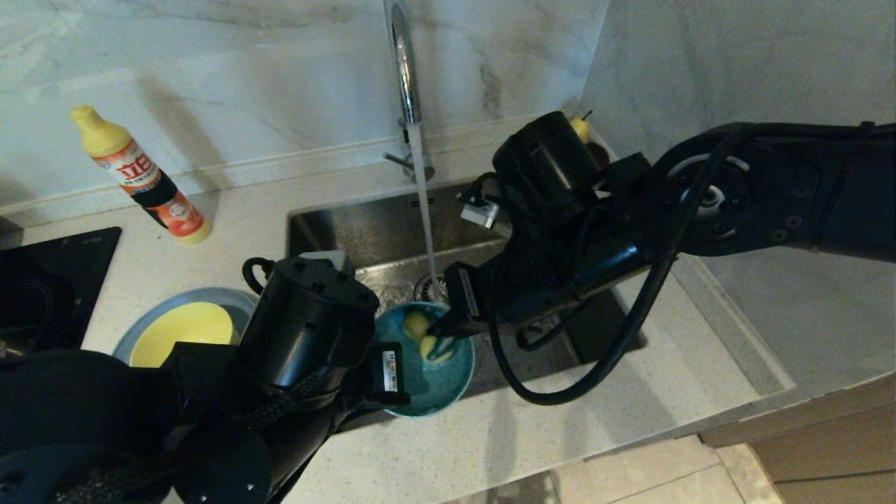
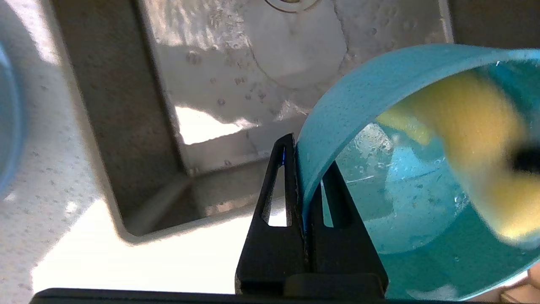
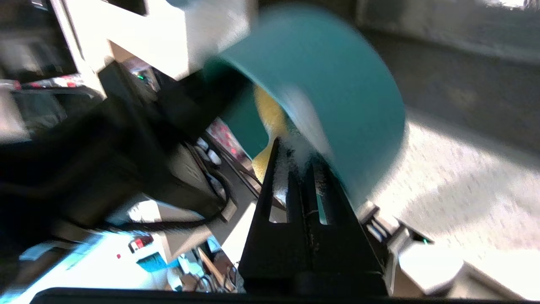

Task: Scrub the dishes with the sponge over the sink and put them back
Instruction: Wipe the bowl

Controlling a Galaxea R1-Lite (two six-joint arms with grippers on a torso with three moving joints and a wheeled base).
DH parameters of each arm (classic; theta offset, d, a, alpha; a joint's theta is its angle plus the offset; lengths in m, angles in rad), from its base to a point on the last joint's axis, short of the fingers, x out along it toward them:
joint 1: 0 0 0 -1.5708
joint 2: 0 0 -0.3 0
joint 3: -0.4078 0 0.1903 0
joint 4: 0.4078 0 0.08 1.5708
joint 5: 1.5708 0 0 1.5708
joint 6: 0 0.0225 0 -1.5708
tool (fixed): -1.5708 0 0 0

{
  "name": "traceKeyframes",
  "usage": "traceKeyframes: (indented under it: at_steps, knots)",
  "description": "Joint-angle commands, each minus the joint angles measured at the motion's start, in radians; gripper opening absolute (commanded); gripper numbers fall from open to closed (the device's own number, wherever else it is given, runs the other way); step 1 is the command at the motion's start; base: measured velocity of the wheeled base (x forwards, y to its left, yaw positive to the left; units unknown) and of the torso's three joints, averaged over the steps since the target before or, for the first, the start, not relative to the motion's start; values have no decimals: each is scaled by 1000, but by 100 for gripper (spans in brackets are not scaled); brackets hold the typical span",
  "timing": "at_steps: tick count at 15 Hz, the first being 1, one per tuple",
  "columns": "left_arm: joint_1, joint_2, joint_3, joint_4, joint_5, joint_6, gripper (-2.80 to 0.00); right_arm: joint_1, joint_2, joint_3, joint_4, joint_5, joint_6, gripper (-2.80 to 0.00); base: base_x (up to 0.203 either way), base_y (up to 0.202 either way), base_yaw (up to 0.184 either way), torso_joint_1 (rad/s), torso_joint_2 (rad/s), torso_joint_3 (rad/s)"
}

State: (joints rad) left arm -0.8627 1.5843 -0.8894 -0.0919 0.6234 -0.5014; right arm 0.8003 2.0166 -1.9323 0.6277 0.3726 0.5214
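Note:
My left gripper [image 1: 389, 372] is shut on the rim of the teal-blue bowl [image 1: 437, 381] and holds it tilted over the front of the sink [image 1: 350, 231]. In the left wrist view its fingers [image 2: 287, 177] pinch the bowl's wall [image 2: 379, 93]. My right gripper [image 1: 439, 334] reaches into the bowl from the right, shut on the yellow sponge [image 1: 428, 344]. In the right wrist view the sponge [image 3: 268, 114] shows beyond the gripper [image 3: 297, 154], inside the bowl [image 3: 337, 84]. The yellow bowl [image 1: 183, 329] sits on the grey-blue plate [image 1: 133, 332] on the counter to the left.
Water runs from the chrome faucet [image 1: 404, 70] down to the drain behind the bowl. A dish soap bottle [image 1: 140, 175] stands on the counter at back left. A black cooktop [image 1: 42, 280] is at far left. A small fruit dish [image 1: 582, 127] is behind my right arm.

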Motion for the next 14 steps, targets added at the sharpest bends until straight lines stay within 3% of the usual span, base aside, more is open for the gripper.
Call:
traceKeyframes:
  at_steps: [1, 7, 14]
  knots:
    - [19, -1, -2, -2, 7, 12, -280, 8, 2, 0, 28, -20, 0, -280, 0, 0, 0, 0, 0, 0]
    - [39, -1, -3, -5, 7, 32, -280, 5, -56, 0, 122, -102, -4, -280, 0, 0, 0, 0, 0, 0]
    - [61, 2, -2, -5, 13, 36, -280, 8, -90, 0, 119, -109, -5, -280, 0, 0, 0, 0, 0, 0]
